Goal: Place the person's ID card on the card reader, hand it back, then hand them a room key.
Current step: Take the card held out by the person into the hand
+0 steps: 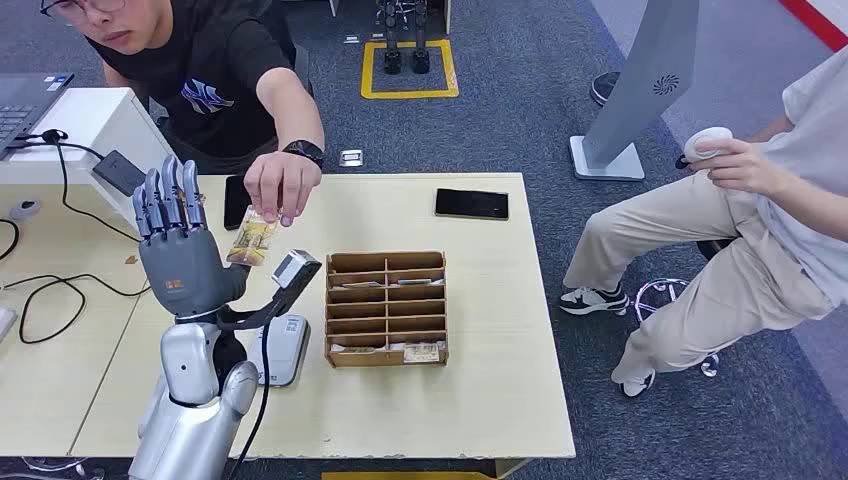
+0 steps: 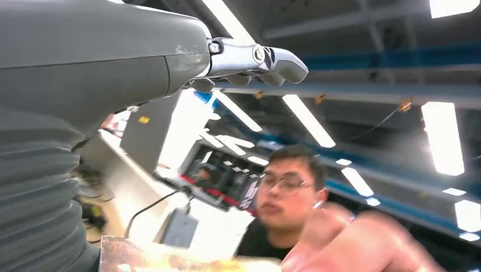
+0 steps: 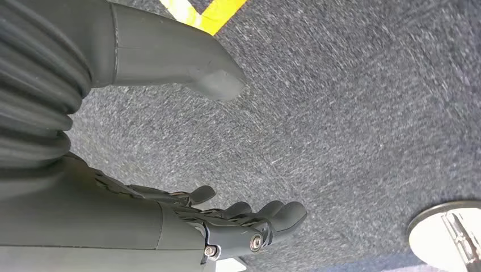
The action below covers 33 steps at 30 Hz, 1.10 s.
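Note:
My left hand (image 1: 178,250) is raised above the table's left side, fingers straight up and apart. A person across the table reaches in with a hand (image 1: 283,186) and holds a yellowish card (image 1: 252,241) by its top edge, right beside my palm; whether it touches my thumb I cannot tell. In the left wrist view the card (image 2: 181,262) lies along the lower edge, the person's blurred hand (image 2: 363,243) on it and my fingers (image 2: 258,61) stretched out. The white card reader (image 1: 283,347) lies on the table below my hand. My right hand (image 3: 227,226) hangs over carpet, fingers loosely curved, holding nothing.
A wooden slotted box (image 1: 386,308) with cards in its slots stands mid-table, my tilted left wrist camera beside it. Two black phones (image 1: 471,203) (image 1: 235,200) lie at the far edge. Cables (image 1: 60,290) trail at left. A seated person (image 1: 740,230) is at right.

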Each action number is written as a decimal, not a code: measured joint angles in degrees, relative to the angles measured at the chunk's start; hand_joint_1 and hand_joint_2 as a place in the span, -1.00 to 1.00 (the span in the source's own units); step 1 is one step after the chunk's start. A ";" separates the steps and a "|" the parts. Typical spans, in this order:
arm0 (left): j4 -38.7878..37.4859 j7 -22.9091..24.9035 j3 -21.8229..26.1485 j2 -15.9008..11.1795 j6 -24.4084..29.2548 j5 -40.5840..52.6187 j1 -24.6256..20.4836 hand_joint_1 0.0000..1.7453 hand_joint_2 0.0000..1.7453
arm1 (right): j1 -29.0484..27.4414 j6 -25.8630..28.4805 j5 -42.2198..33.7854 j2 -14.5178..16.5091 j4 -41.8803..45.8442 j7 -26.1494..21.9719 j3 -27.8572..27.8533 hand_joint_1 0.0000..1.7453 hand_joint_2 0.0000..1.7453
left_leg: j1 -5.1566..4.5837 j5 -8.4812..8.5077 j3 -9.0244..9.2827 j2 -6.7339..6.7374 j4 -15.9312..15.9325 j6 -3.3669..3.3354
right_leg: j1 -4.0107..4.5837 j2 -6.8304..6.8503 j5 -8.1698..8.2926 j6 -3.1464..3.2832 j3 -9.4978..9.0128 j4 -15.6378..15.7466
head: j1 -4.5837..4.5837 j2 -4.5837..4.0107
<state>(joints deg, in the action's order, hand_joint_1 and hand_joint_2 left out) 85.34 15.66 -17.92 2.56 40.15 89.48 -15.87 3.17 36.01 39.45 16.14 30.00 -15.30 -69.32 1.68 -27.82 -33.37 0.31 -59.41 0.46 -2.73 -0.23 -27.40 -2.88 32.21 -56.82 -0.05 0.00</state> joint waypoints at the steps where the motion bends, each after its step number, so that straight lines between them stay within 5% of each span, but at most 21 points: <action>1: -0.71 0.41 -0.05 -0.07 0.00 0.00 -0.45 -1.00 1.00 | 0.01 0.00 0.01 -0.08 -0.21 -0.07 0.02 -1.00 1.00 | 0.00 0.00 0.00 0.00 0.00 0.00 | 0.00 0.00 0.00 0.00 0.00 0.00 | 0.00 0.00; 9: -8.45 2.17 -0.50 -0.32 0.00 0.00 -4.46 -1.00 1.00 | 0.03 -0.08 0.00 -1.00 -2.20 -0.59 0.05 -1.00 1.00 | 0.00 0.00 0.01 0.03 0.00 0.00 | 0.00 -0.04 0.02 0.00 0.01 0.00 | 0.01 0.00; 11: -9.26 1.95 -0.50 -0.29 0.00 -0.02 -4.55 -0.62 1.00 | 0.03 -0.06 -0.01 -1.11 -2.46 -0.61 0.05 -1.00 1.00 | 0.00 0.00 0.00 0.03 0.00 0.00 | 0.00 -0.04 0.02 0.00 0.01 0.00 | 0.01 0.00; 13: -9.94 1.40 -0.50 -0.22 0.00 -0.08 -4.55 0.19 1.00 | 0.03 0.13 -0.05 -1.22 -2.67 -0.71 0.05 -1.00 1.00 | 0.00 0.00 -0.01 0.03 0.00 0.00 | 0.00 -0.04 0.02 0.00 0.02 0.00 | 0.01 0.00; 15: -10.58 0.71 -0.50 -0.10 0.00 -0.21 -4.49 0.72 1.00 | 0.03 0.48 -0.11 -1.32 -2.81 -0.91 0.05 -1.00 1.00 | 0.00 -0.01 -0.02 0.03 0.00 0.00 | 0.00 -0.04 0.01 0.00 0.02 0.00 | 0.01 0.00; 18: -11.39 -0.17 -0.49 -0.02 0.00 -0.55 -4.08 0.96 1.00 | 0.01 0.81 -0.16 -1.39 -2.87 -1.04 0.05 -1.00 1.00 | 0.00 -0.01 -0.02 0.03 0.00 0.00 | 0.00 -0.04 0.01 -0.01 0.02 0.00 | 0.01 0.00; 33: -11.79 -5.36 0.51 1.59 0.00 -3.74 -1.26 1.00 1.00 | -0.29 0.62 0.00 -1.41 -2.19 -0.38 0.02 -1.00 1.00 | 0.00 -0.01 -0.03 0.03 0.00 0.00 | 0.00 -0.03 0.01 -0.01 0.02 0.00 | 0.01 0.00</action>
<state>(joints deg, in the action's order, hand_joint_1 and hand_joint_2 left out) 73.55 10.31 -17.41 4.14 40.15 85.74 -17.13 2.88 36.63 39.45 14.73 27.81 -15.68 -69.30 1.68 -27.83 -33.40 0.34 -59.41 0.46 -2.73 -0.27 -27.39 -2.89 32.23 -56.82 -0.04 0.00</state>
